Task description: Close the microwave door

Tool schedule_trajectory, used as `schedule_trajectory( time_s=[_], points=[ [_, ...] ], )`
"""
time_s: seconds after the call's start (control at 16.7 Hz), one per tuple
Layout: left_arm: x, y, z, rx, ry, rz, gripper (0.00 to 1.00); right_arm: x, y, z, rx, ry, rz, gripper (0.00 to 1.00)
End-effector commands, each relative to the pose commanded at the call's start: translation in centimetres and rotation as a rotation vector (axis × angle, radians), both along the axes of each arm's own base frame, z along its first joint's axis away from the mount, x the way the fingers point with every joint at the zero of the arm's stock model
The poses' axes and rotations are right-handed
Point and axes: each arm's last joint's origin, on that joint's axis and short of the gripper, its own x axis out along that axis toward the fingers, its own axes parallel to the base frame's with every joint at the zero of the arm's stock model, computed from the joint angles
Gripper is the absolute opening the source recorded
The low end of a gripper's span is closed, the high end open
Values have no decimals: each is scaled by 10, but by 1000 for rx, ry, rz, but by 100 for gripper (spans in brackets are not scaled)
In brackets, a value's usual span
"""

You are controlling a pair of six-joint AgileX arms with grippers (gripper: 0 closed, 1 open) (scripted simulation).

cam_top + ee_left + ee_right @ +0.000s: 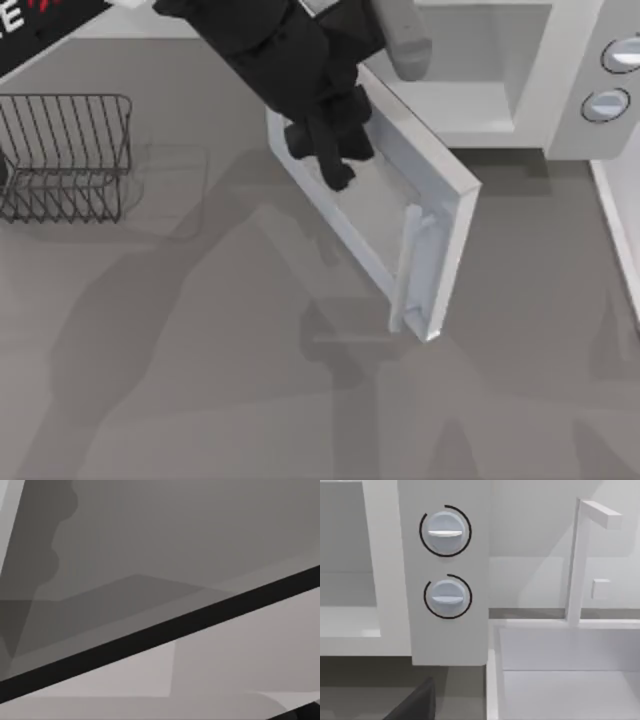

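— Where is the microwave door (385, 205) seen?
— Here, it is swung half open from the microwave (540, 75), over the worktop (200, 380).
— And the left end effector (325, 150)?
— It is placed against the door's outer face; whether its fingers are spread cannot be told.

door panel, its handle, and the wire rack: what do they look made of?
Microwave door: white matte frame, probably painted metal or plastic; the window looks like translucent glass, floor showing through. Handle: pale smooth bar, plastic or coated metal. Wire rack: thin dark rods, likely coated steel.
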Motion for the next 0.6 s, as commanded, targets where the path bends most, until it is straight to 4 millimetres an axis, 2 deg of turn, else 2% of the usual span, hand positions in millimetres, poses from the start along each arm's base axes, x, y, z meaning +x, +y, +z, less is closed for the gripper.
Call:
schedule_trajectory(
  time_s=[0.24, 0.6],
  points=[
    [0, 1, 0, -1, 1, 3, 0, 0, 0, 0, 0, 0, 0, 100],
    [0, -13, 0, 0, 1, 4, 0, 0, 0, 0, 0, 0, 0, 100]
  ],
)
